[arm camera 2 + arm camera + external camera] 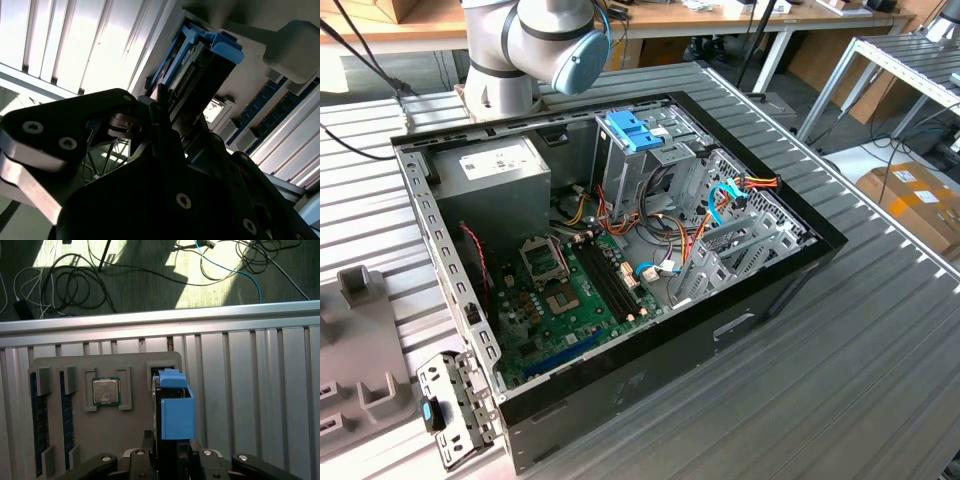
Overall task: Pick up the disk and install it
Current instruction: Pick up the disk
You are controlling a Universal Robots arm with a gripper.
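Observation:
The disk (176,410), a grey-metal drive in a light-blue carrier, stands on end over a slot (159,369) of a grey holder plate (127,440). My gripper (170,444) has one dark finger on each side of it, pressed against its flanks. In the second wrist view the disk (200,65) sticks out past the gripper body toward the plate. Whether its far end still rests in the slot I cannot tell. In the exterior view the open computer case (800,270) lies on the slatted table, with a tall grey drive cage (620,175) inside.
The holder plate also carries a processor (106,391) and dark-blue memory sticks (39,430). A blue bracket (632,130) tops the cage. The arm's base (510,60) stands behind the case. A metal bracket (455,405) lies at the case's near corner. Cables (65,285) lie on the floor.

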